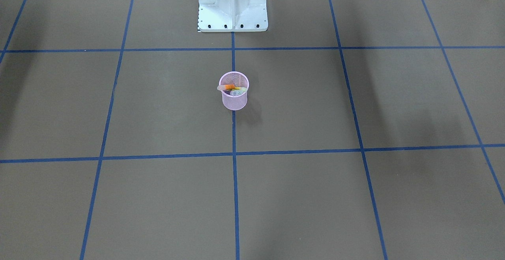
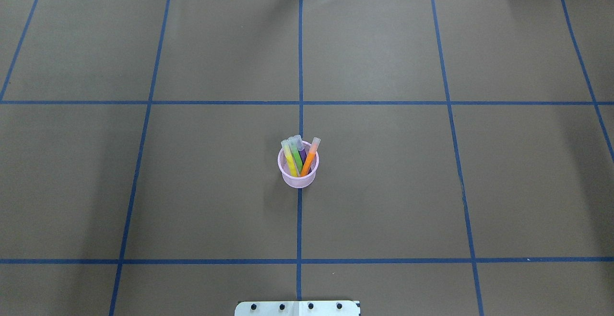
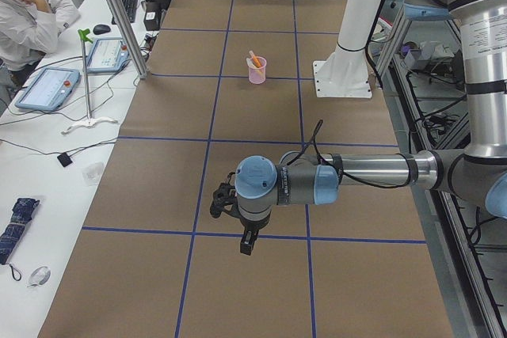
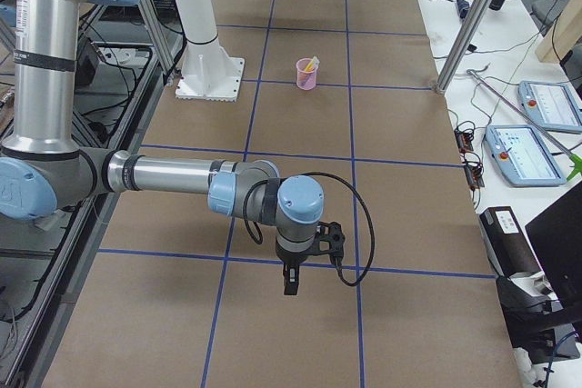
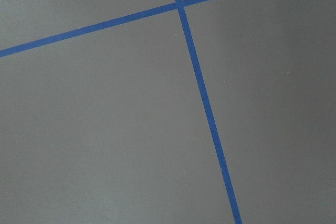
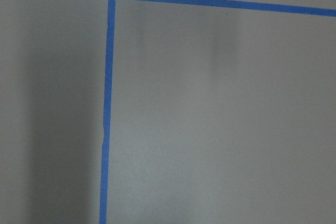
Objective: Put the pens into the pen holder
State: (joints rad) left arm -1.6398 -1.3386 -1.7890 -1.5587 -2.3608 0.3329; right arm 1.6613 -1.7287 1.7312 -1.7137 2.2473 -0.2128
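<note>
**Looking finished: all four pens (image 2: pixel 296 158) are stood in the pen holder (image 2: pixel 298 181)**

Left gripper (image 3: pixel 247 244) and right gripper (image 4: pixel 291 281) are hung over bare table (image 2: pixel 383 186) at opposite ends; both are open. No pen is seen lying loose, so the distance is probably deliberate.

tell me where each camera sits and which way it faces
Front-facing: across the table, facing robot's base; pen holder central.
Overhead: behind robot, looking forward; base edge only.
Left: table's left end; left gripper near.
Right: right end; right gripper near.
Left wrist: down on table; no body.
Right wrist: same.
Shared: holder in all four exteriors.
</note>
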